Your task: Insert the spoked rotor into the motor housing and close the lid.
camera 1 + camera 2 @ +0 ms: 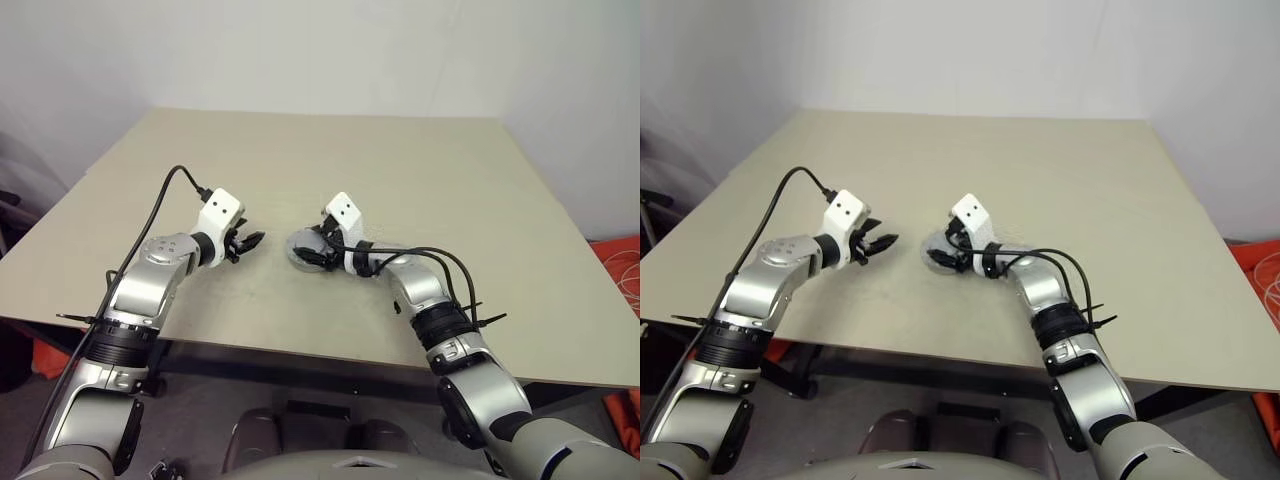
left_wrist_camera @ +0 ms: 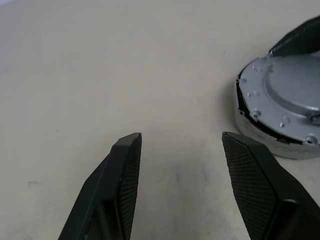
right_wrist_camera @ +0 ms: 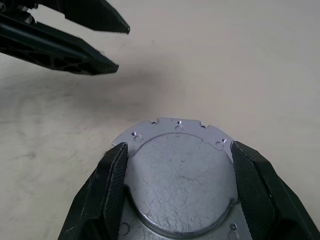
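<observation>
Flanking lid (image 3: 180,175) rim: right gripper (image 3: 177,150) | left gripper (image 2: 181,145) open, apart

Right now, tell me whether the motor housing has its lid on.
Closed: a flat silver lid covers the motor housing; no windings show.

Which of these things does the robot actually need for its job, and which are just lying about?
Part of the job:
- motor housing, silver plate on top
- right gripper, jaws closed on the housing's sides
- left gripper, jaws open, empty, beside the housing

Just there:
- table
- orange item on the floor
</observation>
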Robot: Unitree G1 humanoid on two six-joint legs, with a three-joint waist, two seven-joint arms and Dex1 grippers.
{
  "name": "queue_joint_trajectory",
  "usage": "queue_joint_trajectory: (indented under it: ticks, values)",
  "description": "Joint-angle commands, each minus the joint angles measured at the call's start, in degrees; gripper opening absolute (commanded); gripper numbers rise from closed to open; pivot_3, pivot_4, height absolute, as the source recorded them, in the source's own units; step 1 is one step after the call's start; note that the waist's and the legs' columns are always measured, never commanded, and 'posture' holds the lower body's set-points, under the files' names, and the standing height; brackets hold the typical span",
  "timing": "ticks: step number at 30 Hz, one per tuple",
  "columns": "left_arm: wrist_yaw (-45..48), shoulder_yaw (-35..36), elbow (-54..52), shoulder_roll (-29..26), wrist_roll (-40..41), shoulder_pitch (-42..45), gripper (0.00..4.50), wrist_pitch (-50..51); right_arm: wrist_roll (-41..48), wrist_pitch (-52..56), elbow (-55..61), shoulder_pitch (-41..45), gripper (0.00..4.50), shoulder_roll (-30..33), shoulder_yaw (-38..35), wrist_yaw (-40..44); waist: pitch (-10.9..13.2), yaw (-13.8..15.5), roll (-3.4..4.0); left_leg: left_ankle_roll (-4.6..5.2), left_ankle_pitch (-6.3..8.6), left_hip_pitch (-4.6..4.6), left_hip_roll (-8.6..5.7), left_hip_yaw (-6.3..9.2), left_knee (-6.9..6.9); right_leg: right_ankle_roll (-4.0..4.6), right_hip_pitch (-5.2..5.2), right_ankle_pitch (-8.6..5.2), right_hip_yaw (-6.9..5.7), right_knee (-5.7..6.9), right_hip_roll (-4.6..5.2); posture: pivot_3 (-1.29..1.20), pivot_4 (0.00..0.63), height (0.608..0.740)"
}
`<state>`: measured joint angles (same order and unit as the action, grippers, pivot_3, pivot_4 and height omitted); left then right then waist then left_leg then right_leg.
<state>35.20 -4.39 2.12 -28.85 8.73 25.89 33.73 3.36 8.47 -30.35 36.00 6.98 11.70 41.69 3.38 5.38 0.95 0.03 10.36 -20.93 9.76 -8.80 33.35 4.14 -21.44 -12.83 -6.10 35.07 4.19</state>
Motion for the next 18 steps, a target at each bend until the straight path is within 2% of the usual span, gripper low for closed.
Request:
queue_joint_trajectory:
  ticks: [1,18]
  values:
    - [-0.38,1.25,-1.07,-0.76,-0.35,0.46,2.72,-0.79,-0.66,-6.80,-0.58,1.47,3.14,-0.40,-0.05,-0.05,0.00,0.01,0.00,0.00,0.00,-0.04,0.00,0.00,0.00,0.01,-0.03,0.00,0.00,0.00,0.00,0.00,0.000,0.740]
    - [-0.30,1.21,-0.86,-1.07,-0.38,0.60,2.72,-0.89,-4.59,-15.18,-11.74,4.19,3.14,-1.07,-0.01,-2.92,0.00,-0.21,0.00,-0.01,-0.01,0.00,0.01,-0.01,0.00,0.04,-0.04,0.02,0.00,0.04,0.00,0.00,0.000,0.740]
